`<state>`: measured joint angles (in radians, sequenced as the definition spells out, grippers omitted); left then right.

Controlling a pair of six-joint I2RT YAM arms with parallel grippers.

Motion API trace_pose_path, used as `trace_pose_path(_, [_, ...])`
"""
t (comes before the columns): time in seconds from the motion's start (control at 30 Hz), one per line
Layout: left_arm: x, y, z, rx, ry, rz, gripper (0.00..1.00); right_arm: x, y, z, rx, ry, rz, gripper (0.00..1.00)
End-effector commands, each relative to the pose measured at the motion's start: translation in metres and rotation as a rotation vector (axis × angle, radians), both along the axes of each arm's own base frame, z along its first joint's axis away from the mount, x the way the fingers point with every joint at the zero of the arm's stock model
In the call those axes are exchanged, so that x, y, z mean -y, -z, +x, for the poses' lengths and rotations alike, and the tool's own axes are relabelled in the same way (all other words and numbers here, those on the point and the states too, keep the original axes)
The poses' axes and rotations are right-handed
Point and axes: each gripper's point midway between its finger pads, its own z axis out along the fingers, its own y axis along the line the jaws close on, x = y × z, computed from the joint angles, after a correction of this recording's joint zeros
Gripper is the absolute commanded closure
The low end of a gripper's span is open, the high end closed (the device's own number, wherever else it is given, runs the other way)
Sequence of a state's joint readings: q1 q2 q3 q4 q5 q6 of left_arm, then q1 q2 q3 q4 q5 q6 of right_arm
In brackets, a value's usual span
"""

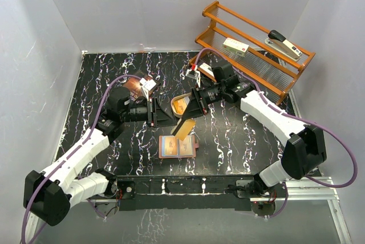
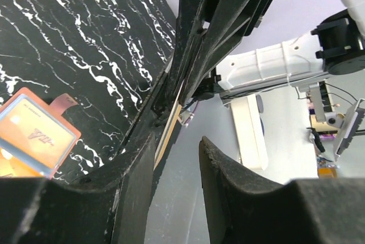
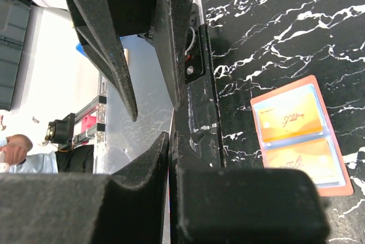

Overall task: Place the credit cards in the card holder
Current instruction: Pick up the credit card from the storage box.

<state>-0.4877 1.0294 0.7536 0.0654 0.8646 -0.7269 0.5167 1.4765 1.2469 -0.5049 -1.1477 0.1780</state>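
Note:
The card holder (image 1: 177, 147) lies open and flat on the black marbled table, with gold-orange cards in its slots. It also shows in the left wrist view (image 2: 34, 135) and the right wrist view (image 3: 299, 141). My right gripper (image 1: 191, 114) is shut on a gold-orange credit card (image 1: 185, 128), held tilted high above the table. The card shows edge-on between the right gripper's (image 3: 171, 141) fingers. My left gripper (image 1: 170, 116) faces it from the left, open. In the left wrist view (image 2: 177, 153) the card's edge (image 2: 168, 135) lies along the inside of its left finger.
A tan oval tin (image 1: 180, 105) sits just behind the two grippers. A dark book (image 1: 136, 87) lies behind the left arm. A wooden rack (image 1: 256, 50) at the back right holds a stapler (image 1: 285, 43) and a white box (image 1: 235, 47).

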Motion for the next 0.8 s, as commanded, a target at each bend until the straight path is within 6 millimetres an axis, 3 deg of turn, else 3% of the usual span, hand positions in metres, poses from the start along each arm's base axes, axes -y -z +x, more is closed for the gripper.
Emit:
trace_pose_path(0.0, [0.005,-0.018,-0.014,-0.010,0.080,-0.076,0.67,-0.006,-0.023,-0.006,0.050,-0.056,0.092,1.00])
trace_pose_path(0.13, [0.005,-0.015,-0.013,-0.023,0.080,-0.071,0.76,-0.010,-0.025,-0.008,0.038,-0.072,0.109,1.00])
trace_pose_path(0.4, [0.006,-0.013,-0.013,-0.051,0.086,-0.080,0.80,-0.017,-0.023,-0.007,0.027,-0.068,0.109,1.00])
trace_pose_path(0.6, [0.005,-0.009,-0.014,-0.057,0.068,-0.071,1.00,-0.020,-0.022,-0.006,0.026,-0.065,0.110,1.00])
trace_pose_path(0.7, [0.004,-0.006,-0.012,-0.061,0.057,-0.063,1.00,-0.021,-0.020,-0.004,0.021,-0.056,0.102,1.00])
trace_pose_path(0.77, [0.004,-0.004,-0.012,-0.062,0.049,-0.058,1.00,-0.021,-0.018,-0.001,0.022,-0.032,0.089,0.93])
